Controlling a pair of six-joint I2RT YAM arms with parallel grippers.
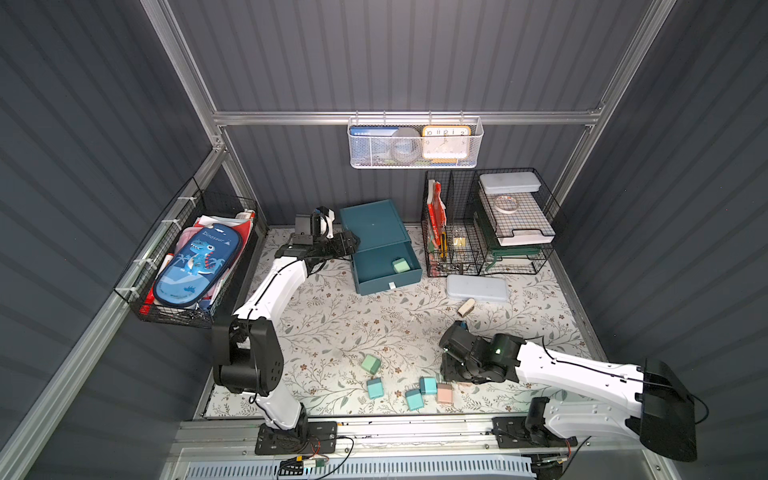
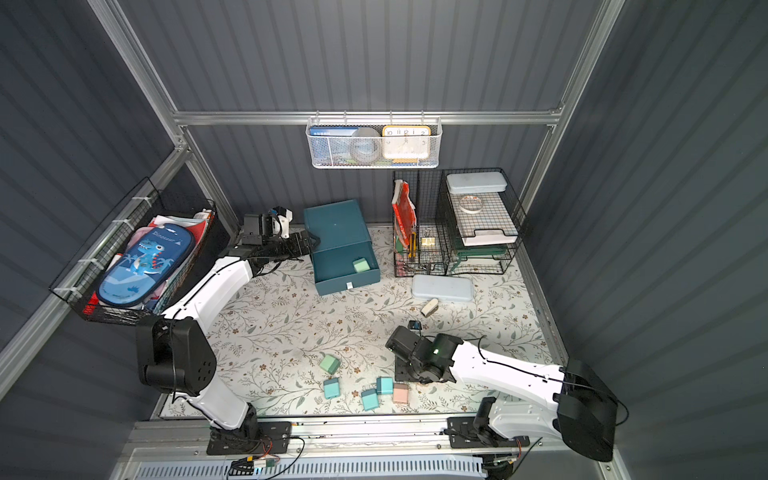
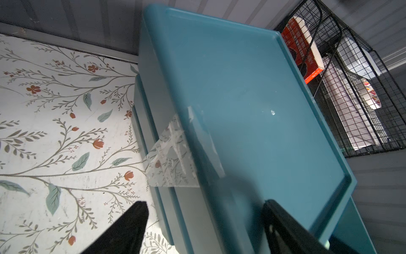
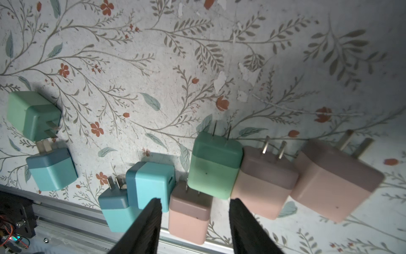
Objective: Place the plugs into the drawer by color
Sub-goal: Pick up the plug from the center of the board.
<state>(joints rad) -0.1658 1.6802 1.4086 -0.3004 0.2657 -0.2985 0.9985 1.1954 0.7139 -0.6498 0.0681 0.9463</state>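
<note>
The dark teal drawer cabinet (image 1: 372,224) (image 2: 334,224) stands at the back, its lowest drawer (image 1: 386,276) pulled out with one mint plug (image 1: 400,265) inside. My left gripper (image 1: 351,243) (image 3: 205,203) is open, straddling the cabinet's upper left edge. Near the front, my right gripper (image 1: 449,374) (image 4: 196,200) hangs open over a cluster of plugs. A pink plug (image 4: 189,211) lies between its fingers, apart from one of them. Around it lie a mint plug (image 4: 214,167), two pink plugs (image 4: 263,182) and blue plugs (image 4: 151,182). Further left sit a mint plug (image 1: 370,365) and a blue one (image 1: 375,388).
A pale grey-blue case (image 1: 477,287) and a tan cylinder (image 1: 466,306) lie right of the drawer. A black wire rack (image 1: 490,224) fills the back right. A wire basket with a dinosaur pencil case (image 1: 193,266) hangs at the left. An aluminium rail (image 1: 395,428) borders the front.
</note>
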